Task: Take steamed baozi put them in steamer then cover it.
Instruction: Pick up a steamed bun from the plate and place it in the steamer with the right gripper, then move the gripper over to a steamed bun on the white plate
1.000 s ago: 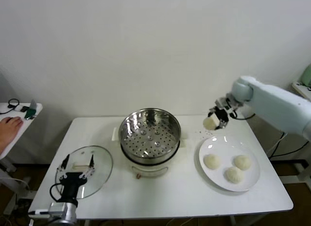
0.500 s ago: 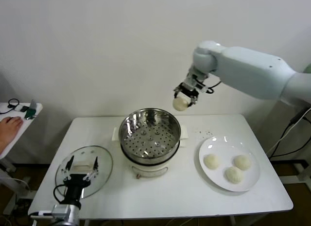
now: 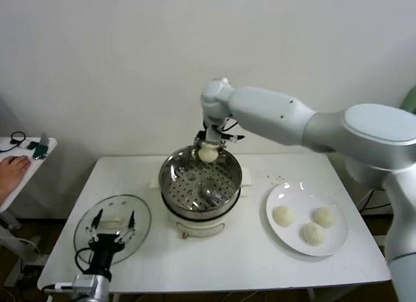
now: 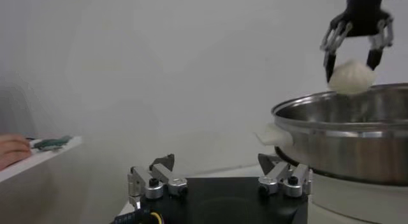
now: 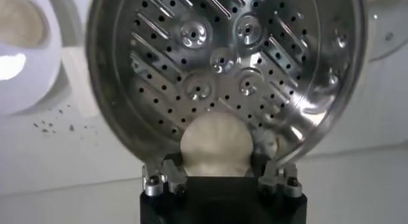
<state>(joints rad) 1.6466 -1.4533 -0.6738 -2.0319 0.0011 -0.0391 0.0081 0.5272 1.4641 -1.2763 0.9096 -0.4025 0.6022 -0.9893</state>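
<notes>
Right tool (image 3: 208, 148) carried baozi (image 3: 208, 154) to steamer (image 3: 201, 178) rim, clamped (right wrist: perforated bottom beneath).

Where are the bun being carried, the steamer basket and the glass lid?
carried bun (image 3: 208, 154), head view, its rounded front.
steamer basket (image 3: 195, 185), head view, its perforated bottom.
glass lid (image 3: 140, 217), head view, bare glass near its right edge.

The right hand (image 3: 208, 148) holds 1 baozi (image 3: 208, 154) over the steamer (image 3: 201, 180).
</notes>
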